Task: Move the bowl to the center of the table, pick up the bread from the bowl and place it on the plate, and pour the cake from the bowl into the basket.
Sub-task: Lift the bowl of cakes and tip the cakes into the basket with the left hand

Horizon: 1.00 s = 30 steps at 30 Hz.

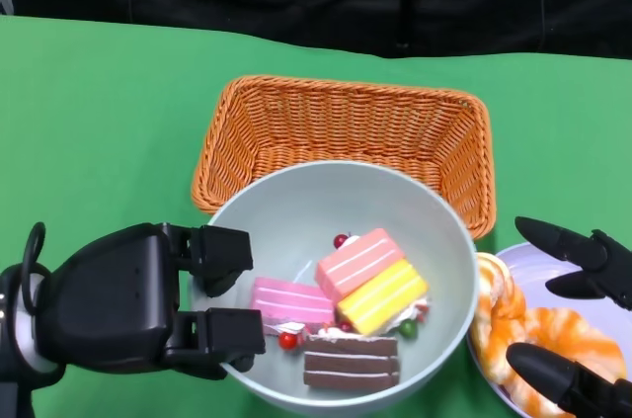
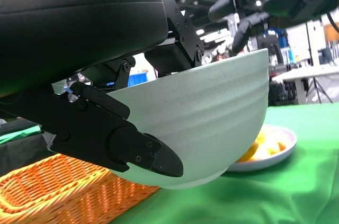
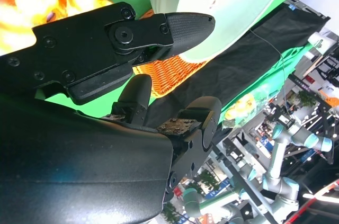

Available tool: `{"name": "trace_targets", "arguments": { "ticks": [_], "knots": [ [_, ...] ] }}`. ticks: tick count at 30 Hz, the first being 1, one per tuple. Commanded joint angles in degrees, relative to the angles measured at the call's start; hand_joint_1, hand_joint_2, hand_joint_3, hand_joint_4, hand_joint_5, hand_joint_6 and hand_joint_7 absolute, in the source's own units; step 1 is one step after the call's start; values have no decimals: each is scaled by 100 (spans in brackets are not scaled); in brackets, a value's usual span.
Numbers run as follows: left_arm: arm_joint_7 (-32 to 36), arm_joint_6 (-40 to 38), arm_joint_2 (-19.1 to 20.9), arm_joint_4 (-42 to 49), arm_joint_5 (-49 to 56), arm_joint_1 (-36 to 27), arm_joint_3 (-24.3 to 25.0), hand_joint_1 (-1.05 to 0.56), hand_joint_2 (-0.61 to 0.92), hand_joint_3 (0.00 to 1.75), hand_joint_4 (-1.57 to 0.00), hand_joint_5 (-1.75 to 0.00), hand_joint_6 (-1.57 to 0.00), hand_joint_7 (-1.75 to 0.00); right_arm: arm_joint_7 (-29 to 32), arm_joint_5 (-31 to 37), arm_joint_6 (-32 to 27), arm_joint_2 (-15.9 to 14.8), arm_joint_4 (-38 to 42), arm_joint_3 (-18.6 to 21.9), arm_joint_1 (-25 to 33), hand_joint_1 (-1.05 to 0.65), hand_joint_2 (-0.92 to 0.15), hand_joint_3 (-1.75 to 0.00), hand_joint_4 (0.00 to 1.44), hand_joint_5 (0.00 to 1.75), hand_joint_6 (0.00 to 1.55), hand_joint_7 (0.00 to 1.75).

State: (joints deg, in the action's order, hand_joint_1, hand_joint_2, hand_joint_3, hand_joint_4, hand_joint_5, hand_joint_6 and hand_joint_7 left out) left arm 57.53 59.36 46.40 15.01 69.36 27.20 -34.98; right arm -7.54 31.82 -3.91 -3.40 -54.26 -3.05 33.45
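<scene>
The left robot hand (image 1: 158, 304) grips the bowl (image 1: 296, 210) with the cake (image 1: 351, 304), lifted above the bench (image 1: 99, 122) near the basket (image 1: 346, 126). The right robot hand (image 1: 578, 319) is spread, holding nothing, over the plate (image 1: 538, 265) with bread (image 1: 553, 339).

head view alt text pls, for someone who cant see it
The left hand grips a pale bowl of cake slices before an orange basket. The open right hand hovers over bread on a plate.

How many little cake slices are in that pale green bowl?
4, all in the pale green round bowl: a pink slice and a yellow slice mid-bowl, a magenta slice nearer the left hand, a brown chocolate slice in front. Others may be hidden.
</scene>
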Motion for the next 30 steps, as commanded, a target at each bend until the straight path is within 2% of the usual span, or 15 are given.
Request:
{"name": "trace_targets", "arguments": {
  "ticks": [1, 5, 6, 7, 9, 10, 11, 13, 17, 19, 20, 21, 22, 23, 30],
  "knots": [
    [145, 79, -84, 65, -149, -26, 252, -21, 88, 13, -98, -175, -75, -174, 89, -132, 163, 11, 8, -104, 126, -38, -92, -25, 38, 102, 39, 51],
    [-419, 390, -285, 181, -884, 39, 503, -25, 88, 16, -100, -175, -74, -175, 174, -77, 268, -74, 143, -212, 220, -35, -92, -21, 38, 103, 37, 57],
    [-600, 472, -332, 224, -1082, 43, 551, -25, 77, 40, -101, -175, -76, -175, 194, -80, 298, -97, 181, -218, 227, -34, -92, -21, 38, 103, 36, 58],
    [-764, 539, -372, 250, -1234, 36, 605, -26, 57, 79, -102, -175, -77, -175, 211, -84, 320, -113, 208, -223, 232, -33, -92, -21, 37, 103, 36, 58],
    [-1145, 684, -495, 364, -1647, 78, 685, -26, 46, 100, -103, -175, -78, -175, 263, -61, 367, -130, 289, -230, 248, -33, -92, -21, 37, 103, 35, 59],
    [-1356, 761, -570, 441, -1891, 115, 718, -27, 40, 117, -105, -175, -79, -175, 296, -42, 391, -137, 338, -234, 258, -34, -92, -20, 37, 103, 36, 60],
    [-1606, 855, -653, 561, -2214, 161, 723, -28, 37, 124, -106, -175, -79, -175, 332, -30, 420, -147, 403, -232, 268, -34, -92, -19, 36, 103, 36, 60],
    [-2016, 984, -769, 691, -2613, 174, 796, -34, 45, 123, -106, -175, -77, -175, 373, -26, 461, -160, 469, -227, 279, -34, -92, -19, 36, 102, 36, 61],
    [-2837, 906, -1110, 825, -3508, 105, 941, -36, 45, 121, -106, -175, -78, -175, 418, -32, 493, -167, 589, -231, 313, -33, -92, -19, 36, 102, 36, 62],
    [-3352, 729, -1245, 794, -4065, 53, 962, -29, 28, 146, -108, -175, -82, -175, 445, -14, 524, -168, 639, -235, 320, -32, -92, -19, 35, 101, 36, 62],
    [-3567, 681, -1292, 769, -4246, 23, 999, -28, 25, 151, -108, -175, -83, -175, 452, -9, 536, -167, 651, -235, 321, -32, -92, -19, 36, 101, 36, 62],
    [-3923, 452, -1395, 715, -4689, 19, 949, -28, 24, 153, -109, -175, -83, -175, 463, 1, 548, -167, 681, -234, 320, -32, -92, -19, 36, 101, 36, 62],
    [-4260, 245, -1497, 667, -5104, 13, 910, -17, 15, 166, -109, -175, -85, -175, 470, 6, 558, -167, 705, -233, 321, -33, -92, -20, 36, 101, 36, 62],
    [-4593, 11, -1613, 616, -5494, 7, 882, -12, 12, 170, -110, -175, -86, -175, 484, 3, 576, -167, 738, -229, 321, -33, -92, -20, 36, 101, 37, 62],
    [-6235, -1331, -2399, 374, -7017, -131, 1166, -5, 14, 175, -106, -175, -88, -168, 523, 36, 598, -128, 785, -262, 356, -33, -92, -19, 38, 100, 38, 63]
  ]
}}
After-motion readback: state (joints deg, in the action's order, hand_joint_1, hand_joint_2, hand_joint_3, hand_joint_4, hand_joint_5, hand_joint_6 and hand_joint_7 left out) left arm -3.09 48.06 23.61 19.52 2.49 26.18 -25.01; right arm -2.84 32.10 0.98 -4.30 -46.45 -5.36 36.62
